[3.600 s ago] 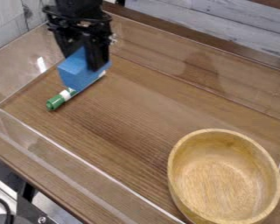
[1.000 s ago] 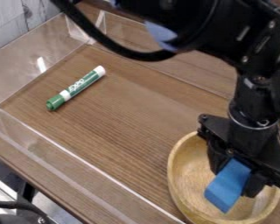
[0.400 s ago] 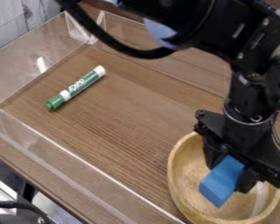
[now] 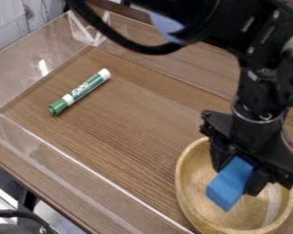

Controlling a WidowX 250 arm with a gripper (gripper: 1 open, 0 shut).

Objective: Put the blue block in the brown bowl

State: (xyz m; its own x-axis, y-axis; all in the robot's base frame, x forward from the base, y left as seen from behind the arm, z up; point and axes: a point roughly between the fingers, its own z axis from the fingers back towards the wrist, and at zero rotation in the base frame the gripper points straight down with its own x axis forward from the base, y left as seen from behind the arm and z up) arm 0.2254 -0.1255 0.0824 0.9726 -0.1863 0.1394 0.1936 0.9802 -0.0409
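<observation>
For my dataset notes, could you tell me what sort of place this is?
Probably a lab test bench: a wood-grain table fenced by clear plastic walls, with a marker pen and a wooden bowl as props.

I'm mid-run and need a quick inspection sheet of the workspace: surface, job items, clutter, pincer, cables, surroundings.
Surface: wood-grain table, bare in the middle, with clear walls along its edges.
Job's things: blue block tilted, inside the rim of the brown bowl; whether it touches the bowl floor cannot be told.
Clutter: green-and-white marker pen lying flat at the left, far from the bowl.
Pincer: pincer pointing down over the bowl, shut on the blue block.
Cables: nothing seen on the table; dark cable-like loop at the lower left corner, unclear.
Surroundings: pale wall behind the table; dark frame parts below the front edge.
</observation>
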